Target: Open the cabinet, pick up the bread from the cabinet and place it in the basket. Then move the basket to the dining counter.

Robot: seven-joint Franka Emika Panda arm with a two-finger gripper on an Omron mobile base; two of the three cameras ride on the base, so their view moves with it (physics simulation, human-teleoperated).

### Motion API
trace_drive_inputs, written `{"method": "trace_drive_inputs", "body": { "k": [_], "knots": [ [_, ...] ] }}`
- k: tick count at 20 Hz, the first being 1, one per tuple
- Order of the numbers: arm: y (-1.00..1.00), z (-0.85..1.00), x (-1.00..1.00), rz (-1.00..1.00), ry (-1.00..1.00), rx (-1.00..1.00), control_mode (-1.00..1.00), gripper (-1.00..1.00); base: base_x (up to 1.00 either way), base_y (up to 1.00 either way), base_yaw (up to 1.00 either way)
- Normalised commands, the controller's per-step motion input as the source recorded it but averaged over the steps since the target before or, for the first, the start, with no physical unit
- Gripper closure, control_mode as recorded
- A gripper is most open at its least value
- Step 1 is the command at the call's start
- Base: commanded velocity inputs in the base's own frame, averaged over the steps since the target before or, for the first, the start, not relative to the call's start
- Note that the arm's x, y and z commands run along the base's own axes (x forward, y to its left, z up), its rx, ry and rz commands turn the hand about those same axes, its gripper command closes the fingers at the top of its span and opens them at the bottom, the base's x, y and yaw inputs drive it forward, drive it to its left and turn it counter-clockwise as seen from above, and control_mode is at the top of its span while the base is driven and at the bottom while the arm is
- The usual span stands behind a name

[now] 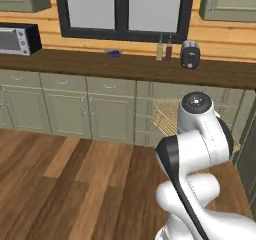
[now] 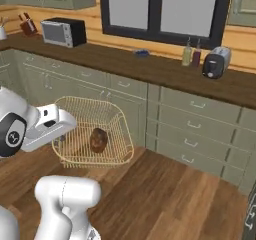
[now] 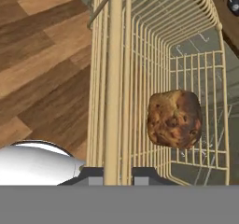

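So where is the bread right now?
The bread sits inside the basket, which the gripper holds up over the wooden floor, in front of the green cabinets.

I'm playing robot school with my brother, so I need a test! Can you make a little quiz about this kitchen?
1. True or false: the bread lies inside the basket.
2. What stands nearest the toaster? A) two bottles B) a microwave C) a knife block
3. Fill in: the jaws are shut on the basket's ____.
Key: 1 true; 2 A; 3 rim.
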Motion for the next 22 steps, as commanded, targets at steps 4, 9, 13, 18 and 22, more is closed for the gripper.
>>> {"method": "trace_drive_inputs", "body": {
  "k": [4, 9, 13, 18, 22],
  "knots": [
    [0.00, 0.00, 0.00, 0.00, 0.00, 0.00, 1.00, 1.00, 0.14, 0.00, 0.91],
    [0.00, 0.00, 0.00, 0.00, 0.00, 0.00, 1.00, 1.00, 0.17, 0.00, 0.89],
    [0.00, 0.00, 0.00, 0.00, 0.00, 0.00, 1.00, 1.00, 0.25, 0.00, 0.86],
    [0.00, 0.00, 0.00, 0.00, 0.00, 0.00, 1.00, 1.00, 0.26, 0.00, 0.84],
    [0.00, 0.00, 0.00, 0.00, 0.00, 0.00, 1.00, 1.00, 0.26, 0.00, 0.86]
  ]
}}
